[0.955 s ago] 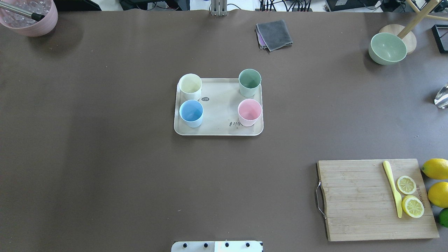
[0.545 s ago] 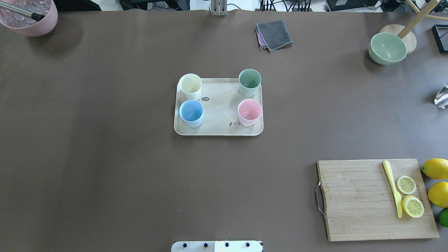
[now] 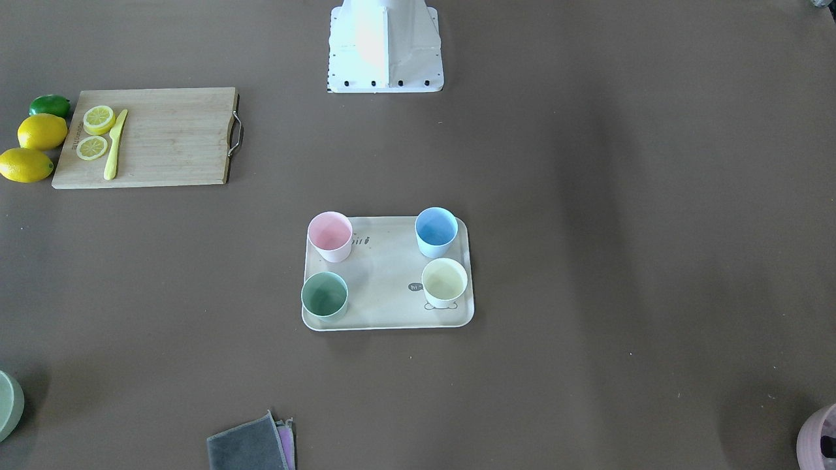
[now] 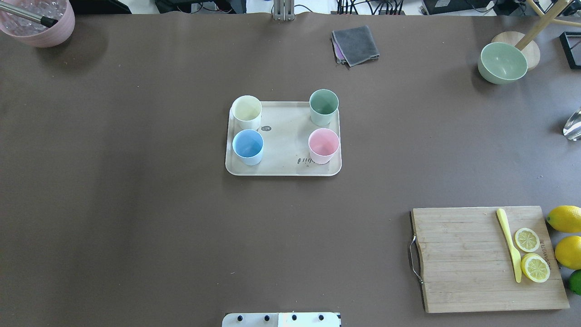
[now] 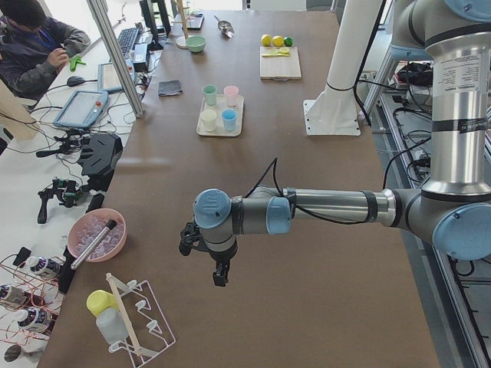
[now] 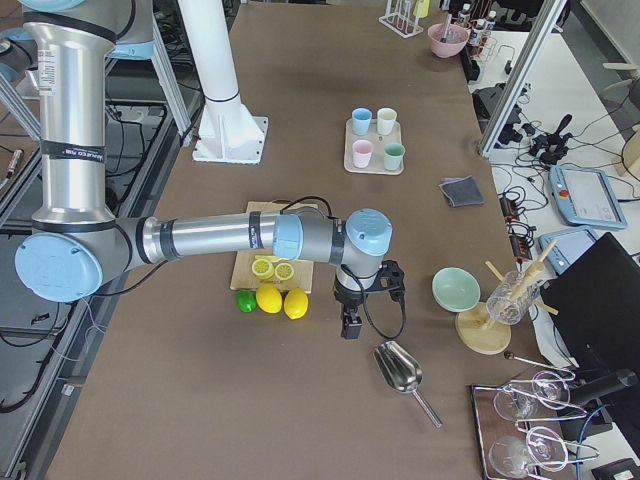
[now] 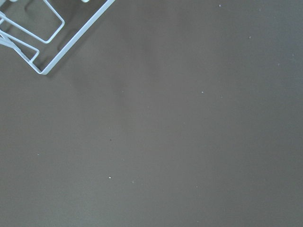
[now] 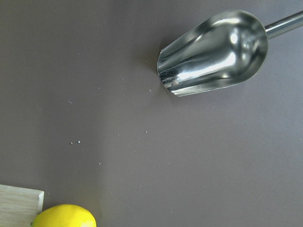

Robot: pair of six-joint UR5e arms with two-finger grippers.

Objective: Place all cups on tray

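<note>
The beige tray point(image 4: 283, 150) lies mid-table. All four cups stand upright on it: cream-yellow point(image 4: 246, 109), sage green point(image 4: 324, 103), light blue point(image 4: 248, 144) and pink point(image 4: 323, 142). The front-facing view shows the same tray point(image 3: 385, 274) and cups. My left gripper point(image 5: 220, 277) hangs over bare table far from the tray, at the table's left end. My right gripper point(image 6: 347, 328) hangs near the lemons at the right end. Each shows only in a side view, so I cannot tell whether it is open or shut.
A wooden cutting board point(image 4: 463, 259) with lemon slices and a yellow knife lies front right, lemons point(image 4: 565, 219) beside it. A green bowl point(image 4: 502, 62), a grey cloth point(image 4: 356, 44) and a mauve container point(image 4: 38, 20) stand at the back. A metal scoop point(image 8: 213, 52) lies under the right wrist.
</note>
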